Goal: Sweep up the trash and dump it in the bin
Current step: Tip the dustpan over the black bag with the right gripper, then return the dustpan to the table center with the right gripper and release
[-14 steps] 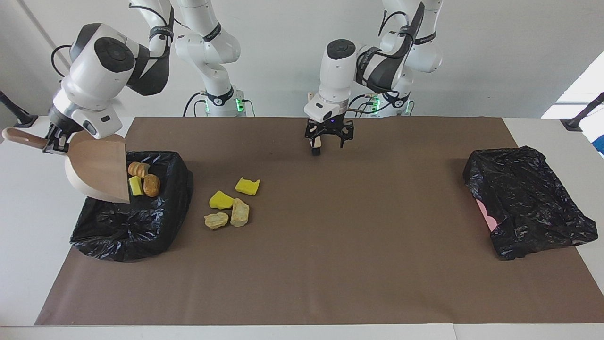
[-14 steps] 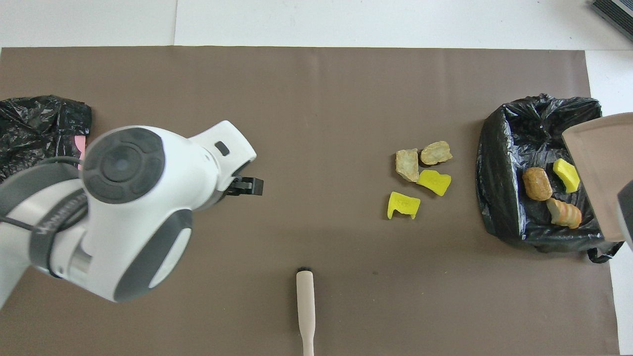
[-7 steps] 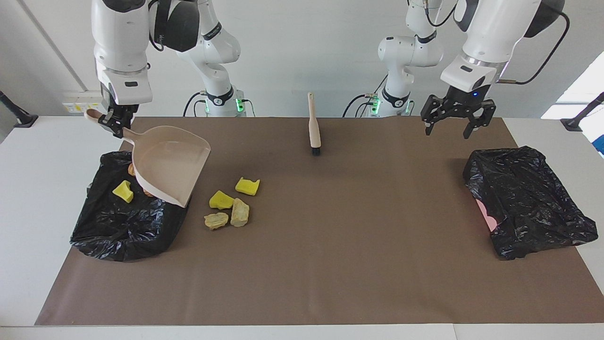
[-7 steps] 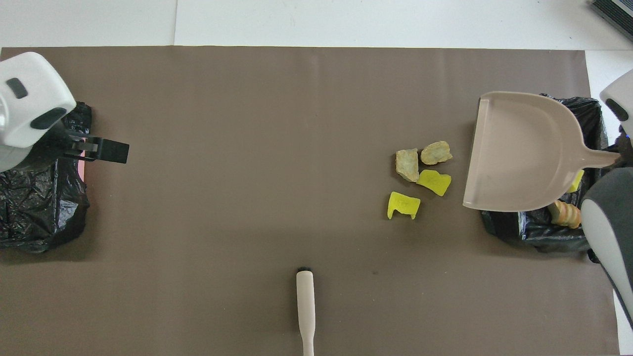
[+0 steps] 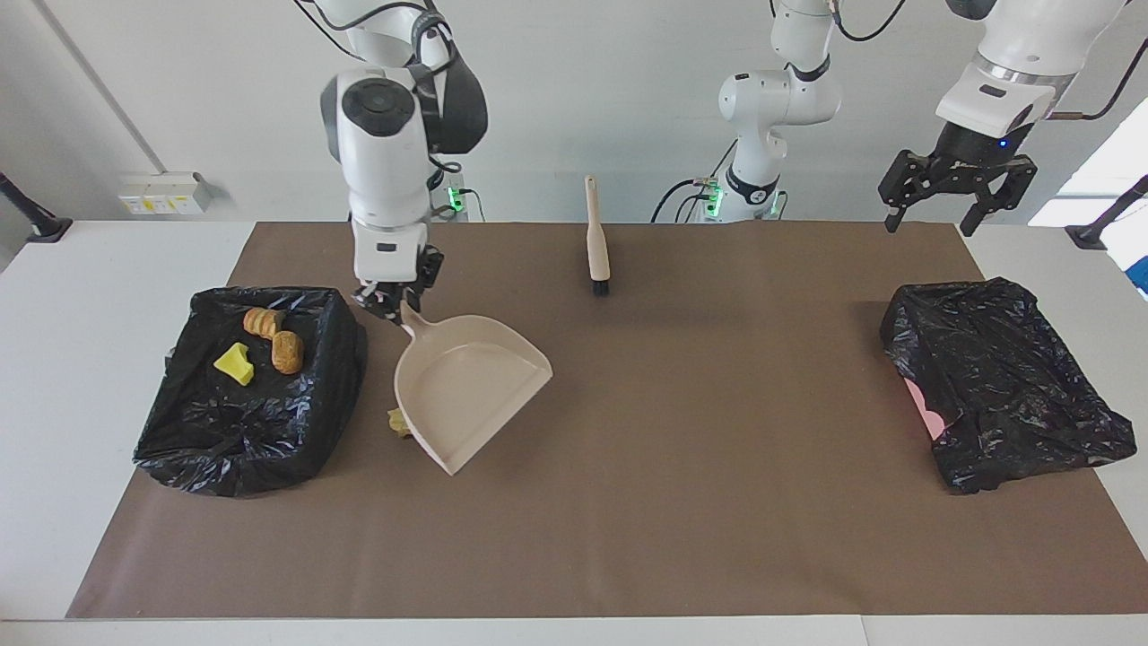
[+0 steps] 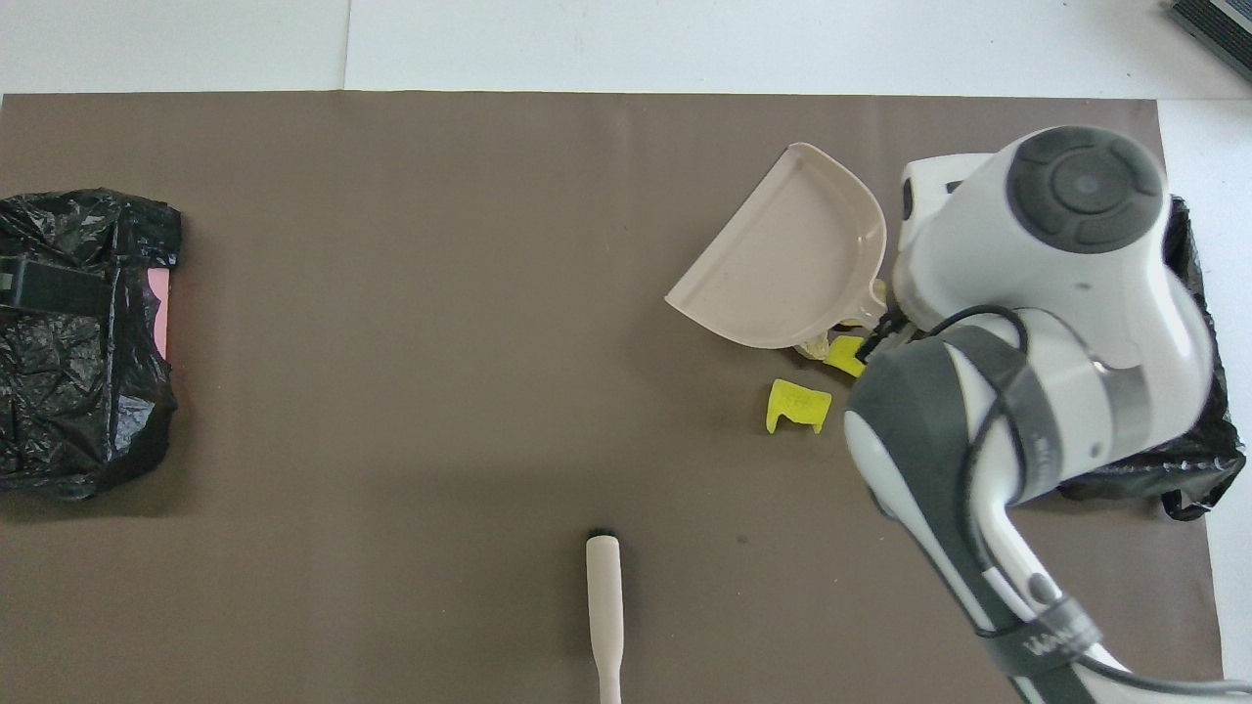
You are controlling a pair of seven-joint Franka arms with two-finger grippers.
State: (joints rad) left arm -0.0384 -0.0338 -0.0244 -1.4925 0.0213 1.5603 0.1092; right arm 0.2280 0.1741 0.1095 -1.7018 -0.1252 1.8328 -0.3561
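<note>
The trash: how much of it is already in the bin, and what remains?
Done: three pieces lie in the lined bin. In hand: right gripper holds the dustpan over the loose trash. Left: sweeping those; the brush lies untouched, left gripper open above.

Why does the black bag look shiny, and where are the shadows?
Facing view: the black bag around the bin shows small white glints where its crinkles catch the room light. The dustpan, held by the right gripper, throws a soft dark patch on the brown mat. Overhead view: a faint shadow lies beside the brush.
</note>
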